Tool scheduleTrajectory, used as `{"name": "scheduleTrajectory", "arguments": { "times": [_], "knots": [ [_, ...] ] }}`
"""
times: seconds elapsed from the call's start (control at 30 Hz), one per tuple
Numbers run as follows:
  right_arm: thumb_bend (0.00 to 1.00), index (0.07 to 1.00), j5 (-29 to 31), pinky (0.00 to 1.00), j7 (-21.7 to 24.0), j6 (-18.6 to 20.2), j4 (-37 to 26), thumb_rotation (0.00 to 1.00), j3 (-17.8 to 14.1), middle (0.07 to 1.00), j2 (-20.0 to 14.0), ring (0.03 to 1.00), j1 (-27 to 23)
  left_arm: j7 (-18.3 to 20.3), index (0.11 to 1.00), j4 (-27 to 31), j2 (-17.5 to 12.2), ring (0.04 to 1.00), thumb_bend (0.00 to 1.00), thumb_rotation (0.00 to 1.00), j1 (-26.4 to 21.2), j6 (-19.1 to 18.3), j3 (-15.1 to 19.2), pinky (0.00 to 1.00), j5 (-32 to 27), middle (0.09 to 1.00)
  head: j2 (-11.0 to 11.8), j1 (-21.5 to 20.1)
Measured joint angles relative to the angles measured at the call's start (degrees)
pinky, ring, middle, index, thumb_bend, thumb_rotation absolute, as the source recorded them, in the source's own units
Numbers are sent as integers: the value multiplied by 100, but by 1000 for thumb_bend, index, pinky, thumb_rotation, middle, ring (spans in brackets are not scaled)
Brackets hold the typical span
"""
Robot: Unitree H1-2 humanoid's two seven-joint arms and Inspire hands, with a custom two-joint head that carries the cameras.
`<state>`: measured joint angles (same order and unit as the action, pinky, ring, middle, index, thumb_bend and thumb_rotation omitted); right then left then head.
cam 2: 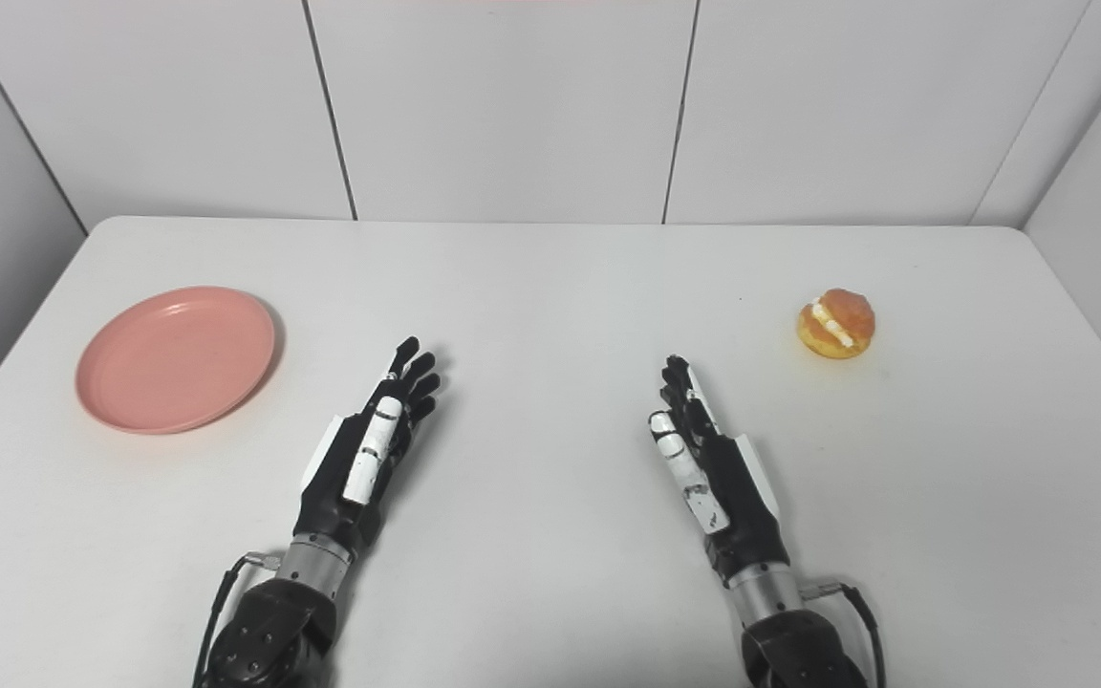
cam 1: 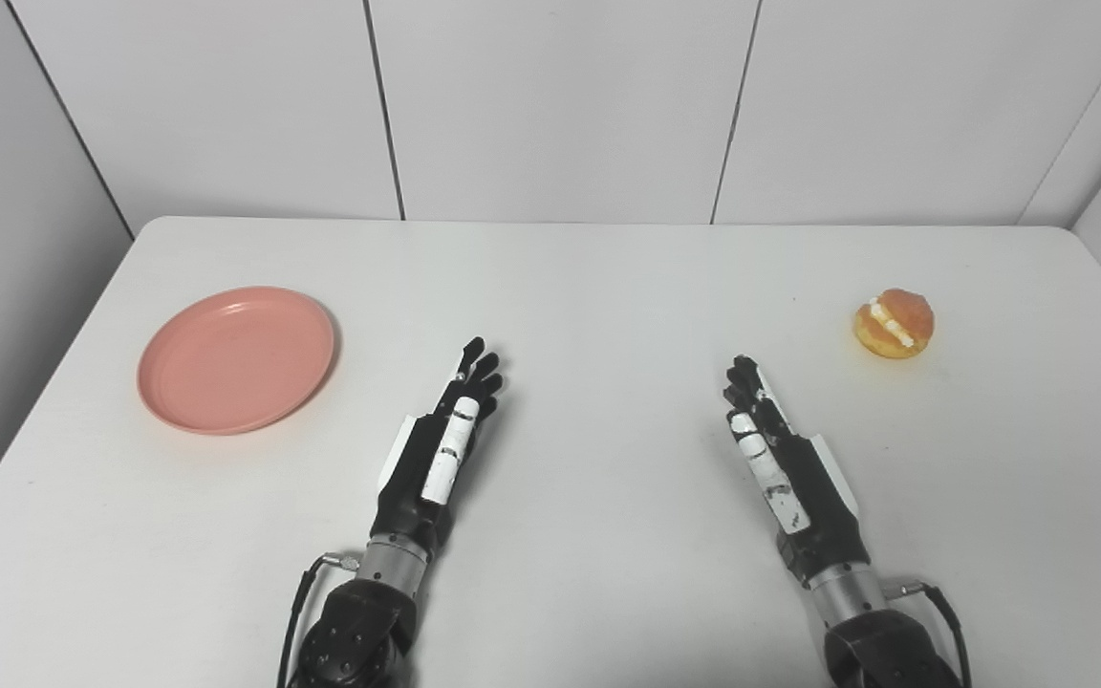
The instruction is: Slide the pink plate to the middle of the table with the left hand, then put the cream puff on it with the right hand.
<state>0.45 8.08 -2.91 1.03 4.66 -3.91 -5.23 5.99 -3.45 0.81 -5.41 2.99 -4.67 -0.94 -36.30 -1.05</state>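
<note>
Left hand (cam 1: 441, 440) is seen empty, fingers extended and only slightly spread, nothing touched or held; it is held palm-inward over the table (cam 1: 589, 287), fingertips aimed toward 1 o'clock, forearm entering from the bottom edge at 7 o'clock. Right hand (cam 1: 780, 454) is likewise empty, fingers stretched out straight, nothing grasped; fingertips are aimed toward 11 o'clock, forearm entering at 5 o'clock. Contact with the tabletop cannot be told for either hand. Pink plate (cam 1: 237, 358) is laid flat at the table's 9 o'clock side, well apart from the left hand. Cream puff (cam 1: 894, 324) is set at 3 o'clock, well apart from the right hand.
</note>
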Motion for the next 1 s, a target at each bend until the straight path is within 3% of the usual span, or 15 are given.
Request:
{"name": "scheduleTrajectory", "arguments": {
  "times": [0.4,0.83,1.0],
  "knots": [
    [419,1000,15,1000,-7,2,-2,997,-4,1000,18,1000,1,0,978,4,-4,961,439,1000,2,-5,0,969,0,974,-53,9],
    [434,1000,30,1000,-11,-6,-1,1000,-52,1000,85,993,1,0,977,22,-23,960,444,1000,10,-18,-3,969,0,973,-62,9],
    [405,1000,56,1000,-6,-6,2,1000,-78,1000,94,993,3,-2,976,16,-23,961,458,1000,10,-13,-6,969,2,974,35,306]
  ]
}}
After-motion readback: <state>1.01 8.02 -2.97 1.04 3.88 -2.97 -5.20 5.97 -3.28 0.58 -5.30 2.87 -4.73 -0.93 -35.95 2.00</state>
